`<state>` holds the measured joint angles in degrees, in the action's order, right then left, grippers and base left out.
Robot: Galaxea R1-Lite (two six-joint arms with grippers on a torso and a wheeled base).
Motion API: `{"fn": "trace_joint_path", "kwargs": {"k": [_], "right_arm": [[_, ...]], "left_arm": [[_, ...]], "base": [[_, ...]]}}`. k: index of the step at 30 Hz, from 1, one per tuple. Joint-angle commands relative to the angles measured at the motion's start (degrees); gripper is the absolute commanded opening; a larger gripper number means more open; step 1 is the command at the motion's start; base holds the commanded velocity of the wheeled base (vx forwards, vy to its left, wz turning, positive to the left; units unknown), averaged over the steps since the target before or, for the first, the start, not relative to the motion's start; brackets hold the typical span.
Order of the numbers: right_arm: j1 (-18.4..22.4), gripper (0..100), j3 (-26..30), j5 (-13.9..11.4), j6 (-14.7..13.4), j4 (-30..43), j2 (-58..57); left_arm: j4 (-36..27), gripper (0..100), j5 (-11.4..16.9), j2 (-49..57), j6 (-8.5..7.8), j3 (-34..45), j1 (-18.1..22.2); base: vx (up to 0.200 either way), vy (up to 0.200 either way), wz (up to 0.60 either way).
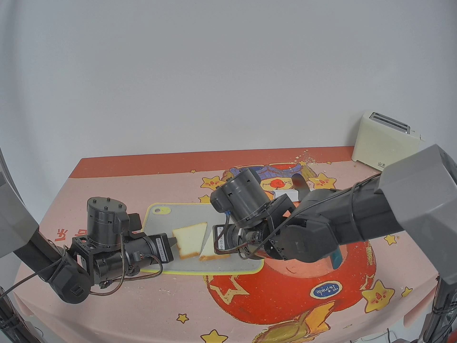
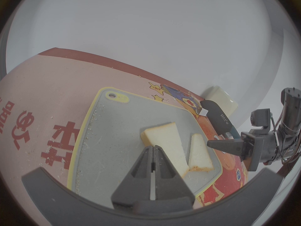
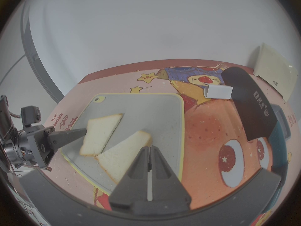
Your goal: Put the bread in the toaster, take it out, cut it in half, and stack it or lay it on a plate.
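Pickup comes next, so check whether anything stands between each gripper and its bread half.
Nothing visible does. The left gripper sits shut right at the left bread half, the right gripper shut at the right bread half, both halves lying on the cutting board. The knife lies off the board, aside.

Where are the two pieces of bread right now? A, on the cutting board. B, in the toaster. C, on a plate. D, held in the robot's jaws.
A: the bread halves lie flat, side by side, on the grey cutting board, cut edges facing each other.
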<state>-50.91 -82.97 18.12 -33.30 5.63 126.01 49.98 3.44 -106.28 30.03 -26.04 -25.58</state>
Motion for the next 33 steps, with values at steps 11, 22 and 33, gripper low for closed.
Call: {"fn": "trace_joint_path", "kwargs": {"k": [11, 22, 33], "right_arm": [[1.43, 0, -4.66, 0.25, 0.08, 2.1, 1.34], [-0.24, 0, 5.98, -0.01, -0.53, 1.93, -4.55], [-1.39, 0, 0.97, -0.27, -1.15, 1.84, -0.24]], "left_arm": [[1.26, 0, 0.08, -0.25, 0.03, 0.38, -0.09], [1.35, 0, 0.08, -0.16, 0.03, 0.55, -0.18], [1.35, 0, 0.08, -0.25, 0.03, 0.55, -0.18]], "base": [[0.0, 0.0, 0.0], [0.0, 0.0, 0.0], [0.0, 0.0, 0.0]]}}
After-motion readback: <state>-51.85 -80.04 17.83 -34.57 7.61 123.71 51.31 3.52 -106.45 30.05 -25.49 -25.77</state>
